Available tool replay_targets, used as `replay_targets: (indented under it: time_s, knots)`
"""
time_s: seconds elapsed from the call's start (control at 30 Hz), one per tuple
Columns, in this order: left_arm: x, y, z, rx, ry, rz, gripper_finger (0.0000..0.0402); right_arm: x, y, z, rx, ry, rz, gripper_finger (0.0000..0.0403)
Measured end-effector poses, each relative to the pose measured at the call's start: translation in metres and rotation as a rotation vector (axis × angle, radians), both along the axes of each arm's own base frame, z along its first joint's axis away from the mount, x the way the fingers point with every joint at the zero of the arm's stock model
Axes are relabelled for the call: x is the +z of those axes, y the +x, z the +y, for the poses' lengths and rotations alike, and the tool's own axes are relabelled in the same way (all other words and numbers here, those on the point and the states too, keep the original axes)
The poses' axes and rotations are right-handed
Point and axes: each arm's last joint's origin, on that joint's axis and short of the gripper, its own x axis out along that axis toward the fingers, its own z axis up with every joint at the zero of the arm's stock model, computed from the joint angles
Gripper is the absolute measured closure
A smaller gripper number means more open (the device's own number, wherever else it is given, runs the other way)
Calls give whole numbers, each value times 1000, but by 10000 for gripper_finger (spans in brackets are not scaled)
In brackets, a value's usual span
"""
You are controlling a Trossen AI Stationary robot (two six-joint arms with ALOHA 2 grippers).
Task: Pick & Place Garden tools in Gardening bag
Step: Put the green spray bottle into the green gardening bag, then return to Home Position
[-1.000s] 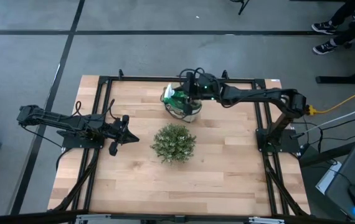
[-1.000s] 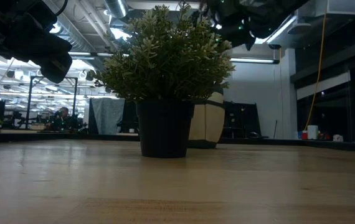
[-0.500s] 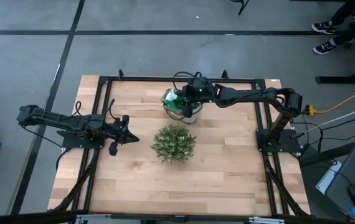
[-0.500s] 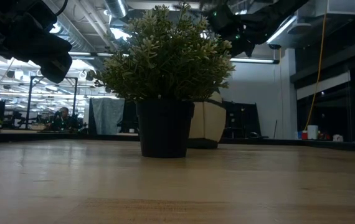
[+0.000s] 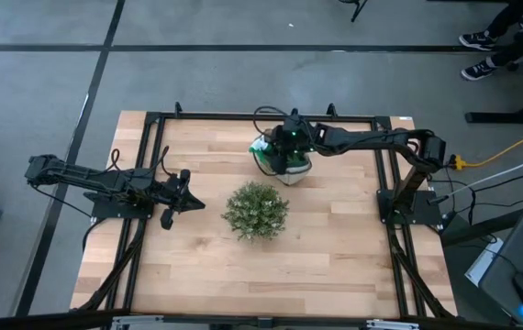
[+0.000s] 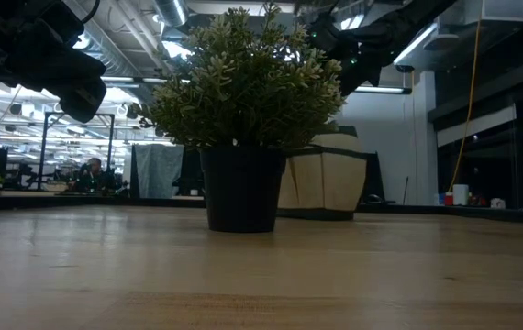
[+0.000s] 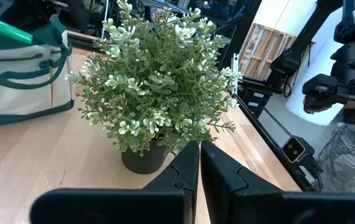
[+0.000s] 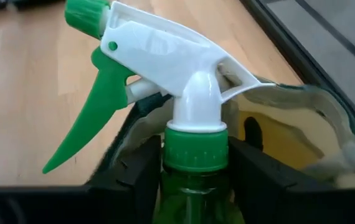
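My right gripper [image 5: 291, 143] is at the table's far middle, shut on a bright green spray bottle with a white head and green trigger [image 8: 165, 68]. The bottle is over the open mouth of the cream gardening bag with dark green trim [image 5: 284, 163], which stands on the table and also shows in the low view [image 6: 328, 179] and the right wrist view [image 8: 283, 124]. My left gripper [image 5: 172, 198] waits shut and empty at the table's left, its fingers [image 7: 199, 163] pointing at the plant. No other tools show. My right gripper pinches the spray bottle's neck [image 8: 193, 186], just under the green collar, between its two fingers [image 8: 137, 177]. The bottle stands upright in the hold with its trigger toward the table's left. Its body is below the picture's edge, so I cannot tell whether it rests in the bag.
A round bushy plant in a dark pot [image 5: 256, 211] stands at the table's middle, just on the near side of the bag, and fills the low view [image 6: 243, 101]. Bare wood lies toward the near edge. People's feet [image 5: 486, 41] show beyond the far right corner.
My right gripper has moved with the spray bottle a little toward the table's right and near edges. The gardening bag has slid toward the table's right with it and now shows wider beside the plant pot in the low view.
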Motion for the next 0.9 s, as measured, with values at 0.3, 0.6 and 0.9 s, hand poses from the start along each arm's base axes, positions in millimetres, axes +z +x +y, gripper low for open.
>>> replay_targets:
  time_s: [0.3,0.6,0.9]
  knots:
    - [0,0,0,0,0,0,389,4,-7,-13,-125,380,-86,170]
    - [0,0,0,0,0,0,390,27,-26,-14,-67,609,-107,136]
    - [0,0,0,0,0,0,391,103,-70,28,-10,372,-206,135]
